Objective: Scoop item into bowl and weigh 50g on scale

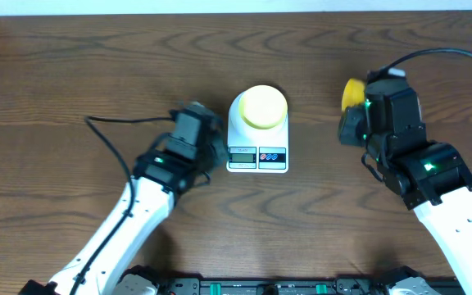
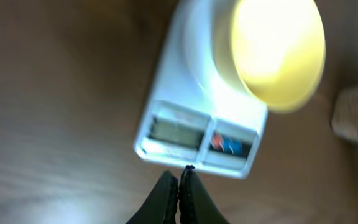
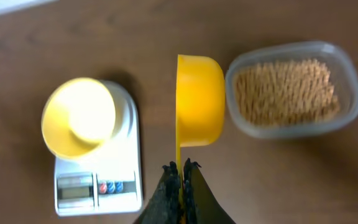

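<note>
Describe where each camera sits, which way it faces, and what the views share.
Overhead: above the brown wooden table, looking straight down at the white flat digital scale carrying the pale-yellow round bowl; both arms show.
Left wrist: on the left arm, facing the scale's display end; the shut left gripper shows.
Right wrist: looking down on scale, bowl and clear plastic tub of tan beans; the right gripper pinches the bright yellow scoop.
Shared: scale and bowl appear in all three.
</note>
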You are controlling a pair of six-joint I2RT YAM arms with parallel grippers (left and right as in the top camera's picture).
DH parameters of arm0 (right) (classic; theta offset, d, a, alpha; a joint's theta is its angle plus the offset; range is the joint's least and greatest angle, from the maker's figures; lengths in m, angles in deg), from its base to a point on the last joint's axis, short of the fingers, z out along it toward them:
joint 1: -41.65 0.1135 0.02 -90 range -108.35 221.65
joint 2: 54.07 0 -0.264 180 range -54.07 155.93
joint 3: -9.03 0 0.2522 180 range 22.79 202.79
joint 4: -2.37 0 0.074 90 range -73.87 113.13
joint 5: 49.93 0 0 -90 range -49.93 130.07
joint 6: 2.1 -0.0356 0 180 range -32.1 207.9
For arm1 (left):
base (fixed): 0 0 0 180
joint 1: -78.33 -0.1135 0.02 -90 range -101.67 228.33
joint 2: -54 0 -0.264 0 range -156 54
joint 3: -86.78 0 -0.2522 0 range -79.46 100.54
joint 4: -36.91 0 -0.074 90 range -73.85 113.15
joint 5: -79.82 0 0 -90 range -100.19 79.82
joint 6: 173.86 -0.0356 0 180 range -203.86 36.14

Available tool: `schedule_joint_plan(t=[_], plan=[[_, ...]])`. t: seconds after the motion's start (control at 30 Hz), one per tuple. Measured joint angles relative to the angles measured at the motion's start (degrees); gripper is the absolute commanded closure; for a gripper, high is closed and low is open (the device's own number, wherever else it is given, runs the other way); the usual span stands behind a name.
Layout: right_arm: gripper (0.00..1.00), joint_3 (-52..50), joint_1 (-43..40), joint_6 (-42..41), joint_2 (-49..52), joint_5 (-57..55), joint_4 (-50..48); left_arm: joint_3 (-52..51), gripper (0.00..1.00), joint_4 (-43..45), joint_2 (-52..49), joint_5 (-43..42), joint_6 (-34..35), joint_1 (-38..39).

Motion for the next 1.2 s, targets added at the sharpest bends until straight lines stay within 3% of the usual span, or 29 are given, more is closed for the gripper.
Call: schedule_joint_plan(t=[0.33,0.7,1.2], plan=[[0.99,0.0,0.0,2.2,0.0,1.9,3.8,-0.3,0.93,8.5,-3.1,3.5,5.3,13.1],[0.99,0.0,0.0,3.5,0.0,2.0,3.8,-1.0,0.93,17.9,-17.9,6.1,5.3,13.6],[0.99,0.0,0.0,3.6,0.0,1.5,3.8,-1.0,0.93,22.6,-22.9,6.3,5.3,13.6]])
